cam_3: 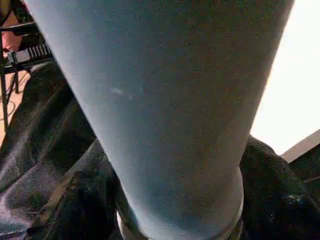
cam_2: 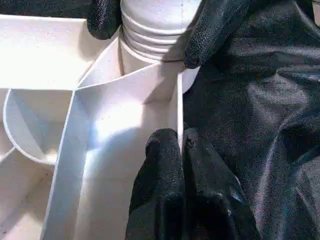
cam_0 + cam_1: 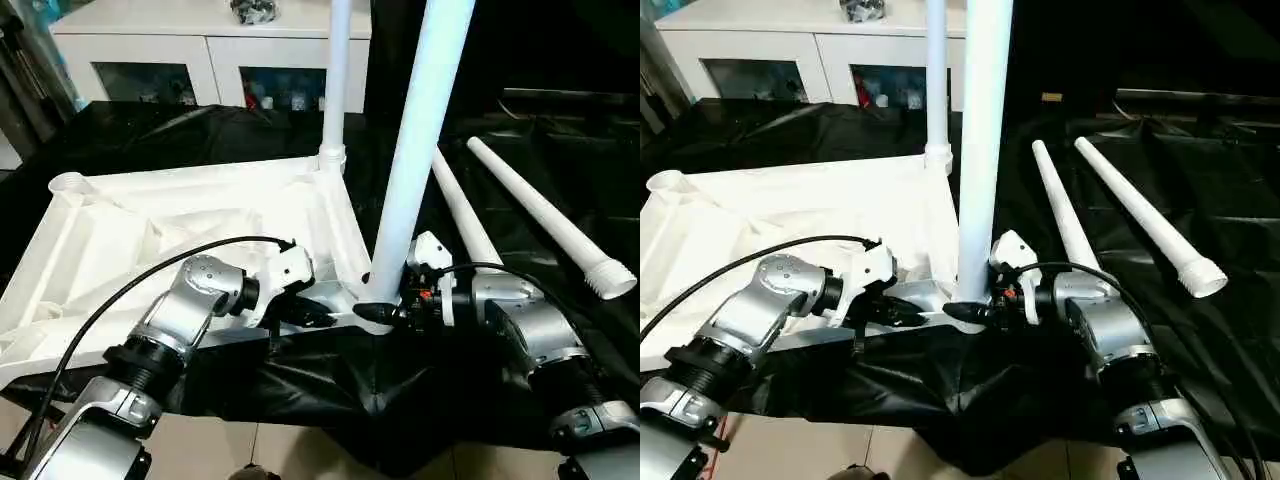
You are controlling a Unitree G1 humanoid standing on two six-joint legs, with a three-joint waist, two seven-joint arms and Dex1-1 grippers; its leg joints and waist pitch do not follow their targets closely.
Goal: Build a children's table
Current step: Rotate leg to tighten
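Both grippers sit at the near corner of the upturned tabletop, where a leg stands.

I see the white plastic rectangular tabletop point(image 3: 150, 240) lying ribbed side up on the black-draped work table point(image 3: 300, 385), spreading away to the left of my left gripper point(image 2: 181, 145), whose two black fingers are pinched tight on the thin edge wall of the tabletop. Just beyond its fingertips, the long white tapered tube leg point(image 3: 415, 150) stands upright in the corner socket, with my right gripper point(image 3: 385, 312) around its base, one finger on each side. It is clamping the leg. A second upright leg point(image 3: 336, 85) stands in the far corner. Right of my right gripper, two loose legs point(image 3: 540, 210) lie on the cloth. A white cabinet point(image 3: 200, 50) stands behind.
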